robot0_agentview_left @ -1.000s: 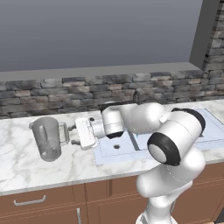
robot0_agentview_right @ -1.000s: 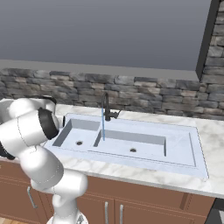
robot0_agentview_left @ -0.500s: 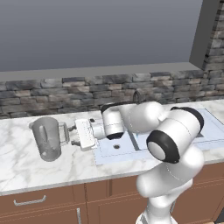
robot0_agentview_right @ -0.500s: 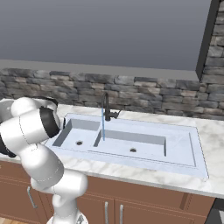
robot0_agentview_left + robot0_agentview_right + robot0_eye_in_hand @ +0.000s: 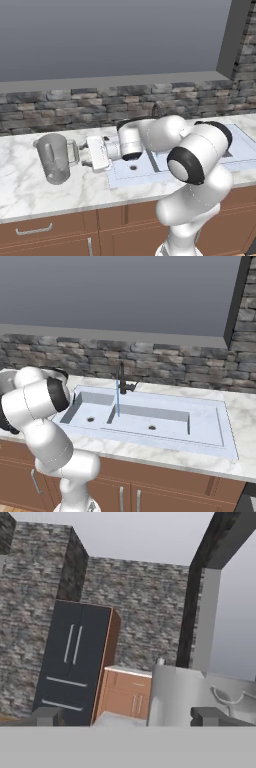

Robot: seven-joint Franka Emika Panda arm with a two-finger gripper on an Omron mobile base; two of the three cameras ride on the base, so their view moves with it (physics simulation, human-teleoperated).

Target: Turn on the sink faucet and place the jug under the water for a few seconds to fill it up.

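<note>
The translucent grey jug (image 5: 52,159) stands upright on the marble counter left of the sink (image 5: 131,176). Its loop handle (image 5: 74,152) faces my gripper (image 5: 83,155), which is open and level, one fingertip toward the backsplash and one toward the counter's front edge, just at the handle. In the hand view the jug (image 5: 178,695) sits close between the spread fingertips (image 5: 48,715), toward the right one. The dark gooseneck faucet (image 5: 121,379) pours a thin stream of water (image 5: 118,401) into the pale double-basin sink (image 5: 150,417).
A stone backsplash (image 5: 60,107) runs behind the counter, with a ledge above it. Wooden cabinet fronts (image 5: 45,232) lie below the counter edge. A dark tall fridge (image 5: 75,662) and a wooden cabinet (image 5: 127,694) stand far beyond the jug.
My elbow has risen a little and moved slightly away. The hand stays at the jug's handle, and the jug and the water stream are unchanged.
</note>
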